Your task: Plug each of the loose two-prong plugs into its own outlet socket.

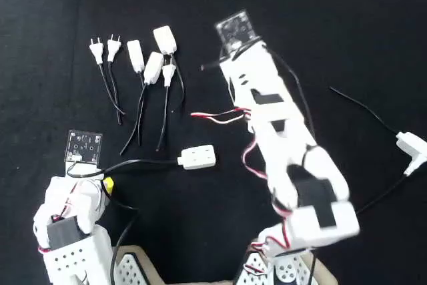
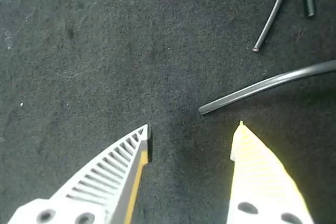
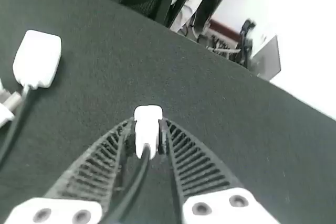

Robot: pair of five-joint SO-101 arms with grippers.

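Black cloth covers the bench [image 1: 347, 25]. Right pincer [image 3: 146, 129] is clamped on a white connector [image 3: 147, 115], and its dark cord runs back between the fingers. Prongs are not visible, so I cannot tell plug from socket. That arm is extended mid-bench toward the far edge. Left pincer [image 2: 193, 127] is spread wide and holds nothing. It sits low over the cloth by the near-left corner, with a cord end [image 2: 202, 110] just beside it.

Two black-corded plugs [image 1: 97, 50] lie side by side toward the far-left corner. A cluster of white sockets [image 1: 153, 67] lies just beside them. A lone socket [image 1: 197, 157] lies mid-bench, nearer the near edge. Another white piece [image 1: 411, 145] is at the right edge.

Judgement, step in hand: bring the held connector to its mate.
- The mate will probably slide on cloth, so pin it with the left pincer first.
- Square the prongs to the slots before any push.
- Push straight along the connector's axis, not tilted.
- The cord passes through the grip, so watch for twist, and keep cords from bunching under the joint.
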